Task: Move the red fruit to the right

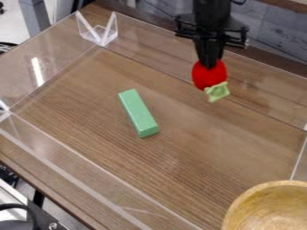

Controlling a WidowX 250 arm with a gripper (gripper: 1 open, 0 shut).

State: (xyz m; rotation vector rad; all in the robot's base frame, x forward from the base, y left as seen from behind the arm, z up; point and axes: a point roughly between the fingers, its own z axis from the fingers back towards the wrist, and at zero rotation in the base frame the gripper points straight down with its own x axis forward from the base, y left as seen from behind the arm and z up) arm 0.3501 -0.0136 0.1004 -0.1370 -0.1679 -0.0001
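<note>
The red fruit (209,75) is a small bright-red toy with a pale yellow-green leafy cap at its lower right. It hangs from the tip of my black gripper (211,58), which comes down from above at the back right of the table and is shut on its top. The fruit does not touch the wooden surface. The gripper's fingertips are hidden where they meet the fruit.
A long green block (138,112) lies on the wooden table, left of the fruit. A clear acrylic wall (48,67) fences the work area. A wooden bowl (274,208) sits at the lower right corner.
</note>
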